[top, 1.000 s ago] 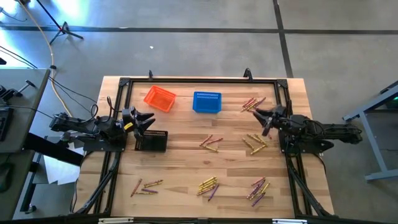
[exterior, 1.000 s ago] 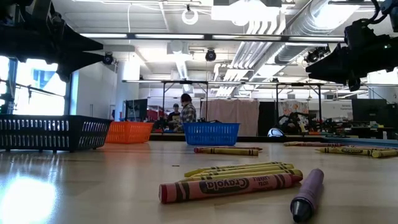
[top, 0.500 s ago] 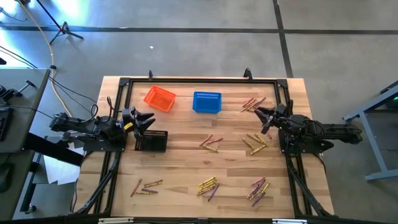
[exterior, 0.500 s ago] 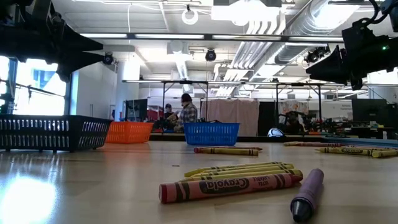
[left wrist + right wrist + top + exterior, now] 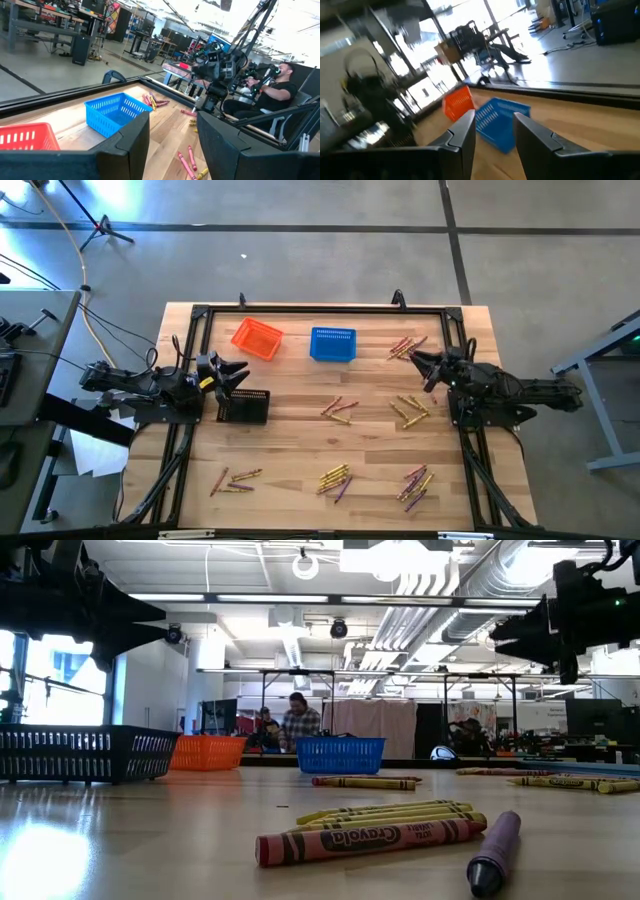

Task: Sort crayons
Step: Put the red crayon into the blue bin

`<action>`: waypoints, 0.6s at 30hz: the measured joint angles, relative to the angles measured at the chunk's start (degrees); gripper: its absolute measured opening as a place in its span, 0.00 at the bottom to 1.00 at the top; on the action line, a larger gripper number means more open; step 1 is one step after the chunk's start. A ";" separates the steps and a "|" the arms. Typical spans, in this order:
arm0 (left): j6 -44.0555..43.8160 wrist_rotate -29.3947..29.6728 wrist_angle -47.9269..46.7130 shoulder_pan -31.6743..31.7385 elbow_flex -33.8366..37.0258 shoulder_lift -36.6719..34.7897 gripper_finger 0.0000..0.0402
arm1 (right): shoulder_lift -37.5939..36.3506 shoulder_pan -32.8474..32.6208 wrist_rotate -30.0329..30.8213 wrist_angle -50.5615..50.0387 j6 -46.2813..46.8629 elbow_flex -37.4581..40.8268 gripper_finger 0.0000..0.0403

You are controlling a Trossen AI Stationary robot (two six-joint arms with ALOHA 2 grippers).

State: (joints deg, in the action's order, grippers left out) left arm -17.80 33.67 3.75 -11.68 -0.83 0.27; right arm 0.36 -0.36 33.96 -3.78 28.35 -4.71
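Crayons in yellow, red and purple lie on the wooden table in several loose heaps: far right [image 5: 405, 346], right of centre [image 5: 410, 408], centre [image 5: 338, 407], near centre [image 5: 335, 478], near right [image 5: 415, 485], near left [image 5: 235, 480]. My left gripper [image 5: 243, 372] is open and empty, held above the far edge of the black basket [image 5: 243, 406]. My right gripper [image 5: 420, 370] is open and empty, held in the air between the two right-hand heaps. In the low view, red [image 5: 370, 838], yellow [image 5: 390, 812] and purple [image 5: 495, 850] crayons lie close by.
An orange basket [image 5: 256, 338] and a blue basket [image 5: 332, 344] stand near the far edge, both also in the right wrist view [image 5: 457, 102] [image 5: 502, 120]. A dark frame [image 5: 320, 309] runs around the table. People sit in the room beyond [image 5: 298, 720].
My right gripper has risen a little and shifted slightly toward the table's far edge, still open. The crayons and baskets have stayed where they were.
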 joint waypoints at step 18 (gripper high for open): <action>0.00 0.00 0.00 0.01 -0.01 -0.02 0.38 | 33.53 3.01 -10.77 -41.83 11.04 -30.41 0.21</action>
State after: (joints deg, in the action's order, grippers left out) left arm -17.80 33.67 3.75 -11.67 -0.84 0.25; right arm 33.89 2.65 23.19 -45.62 39.38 -35.12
